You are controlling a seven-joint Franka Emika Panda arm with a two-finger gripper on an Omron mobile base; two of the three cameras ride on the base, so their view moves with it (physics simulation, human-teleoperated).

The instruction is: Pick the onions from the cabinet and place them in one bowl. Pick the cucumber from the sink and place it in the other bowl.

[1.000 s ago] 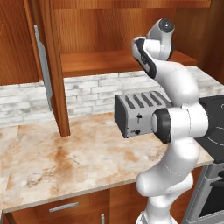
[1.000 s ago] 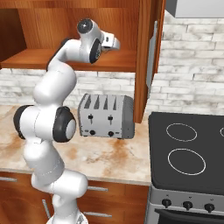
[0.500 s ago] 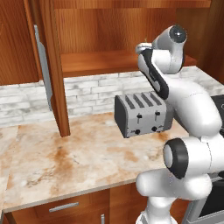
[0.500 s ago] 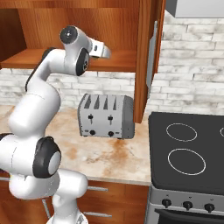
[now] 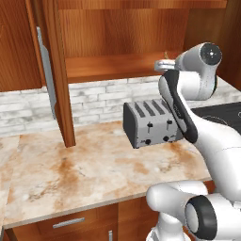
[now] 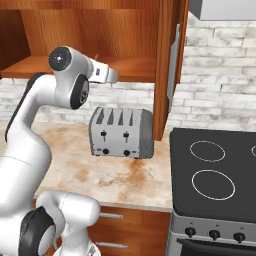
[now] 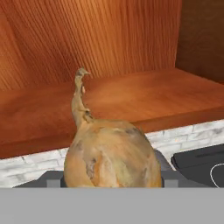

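A yellow-brown onion (image 7: 111,153) with a long dry stem sits between my fingertips, close up in the hand view. My gripper (image 7: 111,180) is shut on it. The gripper (image 5: 163,64) hangs at the front edge of the cabinet's plank shelf (image 5: 113,68), above the toaster. From the right side the gripper (image 6: 112,75) is just in front of the shelf (image 6: 135,67). The bare shelf (image 7: 153,96) lies beyond the onion. The cabinet door (image 5: 56,70) stands swung open.
A silver toaster (image 5: 150,123) stands on the marble counter (image 5: 84,169) right under my hand. The open cabinet door (image 6: 170,65) hangs edge-on between toaster and black stovetop (image 6: 215,170). Drawers with metal handles sit below the counter.
My hand has drawn back and down from the shelf with the onion in it, and the arm's lower links have swung round. The toaster and cabinet have not shifted.
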